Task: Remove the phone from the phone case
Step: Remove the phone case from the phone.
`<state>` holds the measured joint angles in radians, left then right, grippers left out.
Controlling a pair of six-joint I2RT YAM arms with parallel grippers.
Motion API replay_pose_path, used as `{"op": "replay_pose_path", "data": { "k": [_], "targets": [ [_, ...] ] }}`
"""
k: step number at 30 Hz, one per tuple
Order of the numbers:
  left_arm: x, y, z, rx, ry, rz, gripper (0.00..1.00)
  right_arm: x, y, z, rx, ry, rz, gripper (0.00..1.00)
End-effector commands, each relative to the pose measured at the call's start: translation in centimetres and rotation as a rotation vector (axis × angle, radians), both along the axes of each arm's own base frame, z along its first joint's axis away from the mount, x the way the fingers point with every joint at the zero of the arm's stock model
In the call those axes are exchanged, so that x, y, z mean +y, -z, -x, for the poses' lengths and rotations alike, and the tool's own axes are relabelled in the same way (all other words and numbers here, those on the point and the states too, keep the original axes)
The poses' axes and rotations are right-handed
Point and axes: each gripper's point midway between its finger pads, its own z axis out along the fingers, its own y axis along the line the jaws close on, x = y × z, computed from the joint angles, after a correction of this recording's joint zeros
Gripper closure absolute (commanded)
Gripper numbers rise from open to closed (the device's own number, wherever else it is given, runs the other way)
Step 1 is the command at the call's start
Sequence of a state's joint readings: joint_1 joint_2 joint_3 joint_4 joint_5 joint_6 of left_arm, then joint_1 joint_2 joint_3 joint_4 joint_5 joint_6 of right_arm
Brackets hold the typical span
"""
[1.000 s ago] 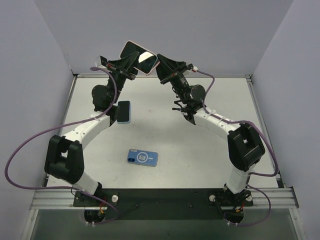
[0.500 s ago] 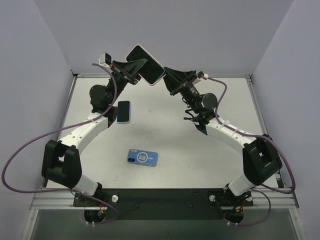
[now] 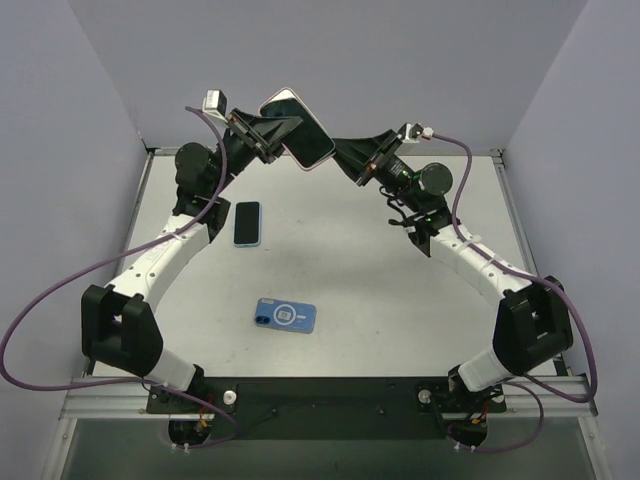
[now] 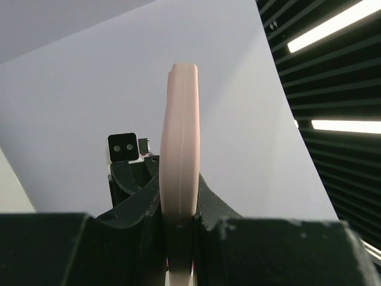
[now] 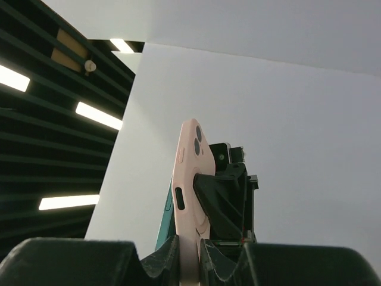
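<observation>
A phone in a pink case [image 3: 298, 128] is held high above the table's far edge, between both grippers. My left gripper [image 3: 268, 133] is shut on its left end. My right gripper [image 3: 350, 158] is shut on its right end. In the left wrist view the pink case [image 4: 178, 149] stands edge-on between my shut fingers [image 4: 138, 196]. In the right wrist view the pink case [image 5: 191, 179] shows its camera holes, and a teal phone edge [image 5: 167, 211] shows beside it on the left. The left gripper [image 5: 229, 202] is behind the case there.
A second phone with a light blue rim [image 3: 247, 222] lies on the table at mid-left. A blue phone case [image 3: 285, 314] lies flat near the front middle. Grey walls enclose the table on three sides.
Both grippers and the pink-cased phone have shifted right and slightly down in the view. The phone has tilted, and both arms have swung outward.
</observation>
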<state>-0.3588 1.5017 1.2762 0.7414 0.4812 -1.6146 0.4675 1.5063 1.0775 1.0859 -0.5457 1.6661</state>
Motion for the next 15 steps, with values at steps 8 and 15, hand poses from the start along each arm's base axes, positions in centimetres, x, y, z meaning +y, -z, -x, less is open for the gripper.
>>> {"op": "replay_pose_path", "data": {
  "k": [8, 15],
  "targets": [
    [-4.0, -5.3, 10.5, -0.228, 0.318, -0.085, 1.0, 6.1, 10.3, 2.9, 0.112, -0.406, 0.342, 0.78],
    [-6.6, -4.1, 10.6, -0.215, 0.362, -0.1, 1.0, 7.6, 7.6, 2.6, 0.083, -0.43, 0.27, 0.79]
  ]
}}
